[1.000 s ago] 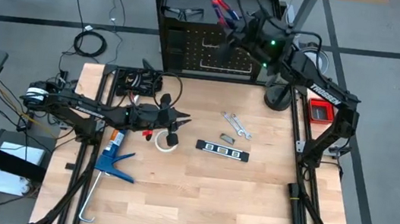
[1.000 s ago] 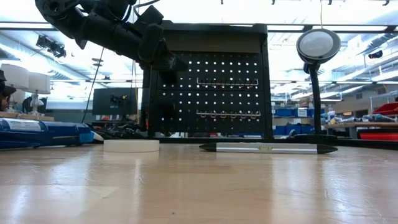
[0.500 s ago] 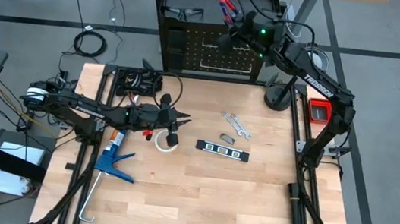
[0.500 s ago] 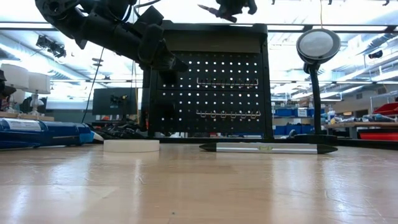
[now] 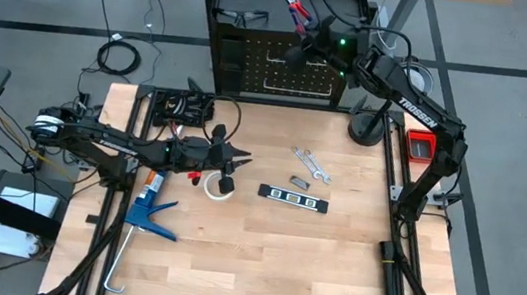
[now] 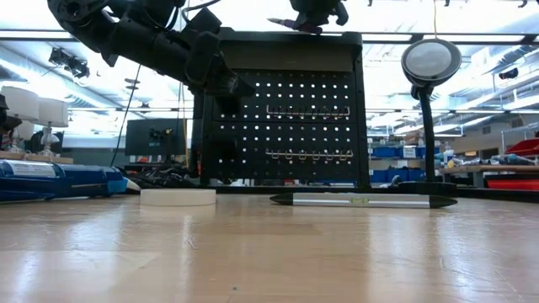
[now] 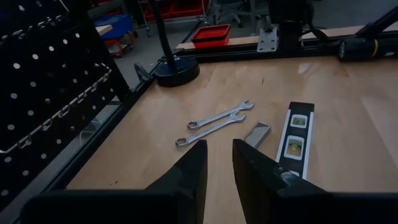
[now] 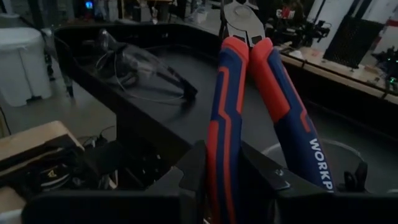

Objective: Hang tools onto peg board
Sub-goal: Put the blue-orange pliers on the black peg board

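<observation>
My right gripper (image 8: 221, 160) is high over the top of the peg board (image 5: 273, 68), shut on red-and-blue pliers (image 8: 239, 68) whose nose points away from it. Dark-framed safety glasses (image 5: 239, 16) lie on the top of the board's frame. My left gripper (image 7: 217, 168) hovers over the table's left middle, slightly open with nothing between its fingers. Below and beside it a white tape roll (image 5: 217, 188) lies flat. Two silver wrenches (image 5: 310, 163) and a black level (image 5: 289, 198) lie on the table toward the right. My right gripper pinches one handle of the pliers (image 8: 219, 177) between its two fingers, near that handle's free end. The other handle (image 8: 298, 143) passes outside one finger. The fingers come nearly level from the table's right and lie along the handle. The pliers stick out ahead, clear above the frame's top.
A blue caulking gun (image 5: 150, 209) lies at the table's left near side. A round lamp on a black stand (image 5: 366, 130) is at the far right beside the board, with a red bin (image 5: 422, 145) past it. A small silver piece (image 5: 299, 182) lies between the wrenches and the level.
My right gripper has carried the pliers toward the far edge and a little left, coming down over the top of the peg board, and has rolled somewhat. It has come into the low view's top edge. The pliers stay in its hold.
</observation>
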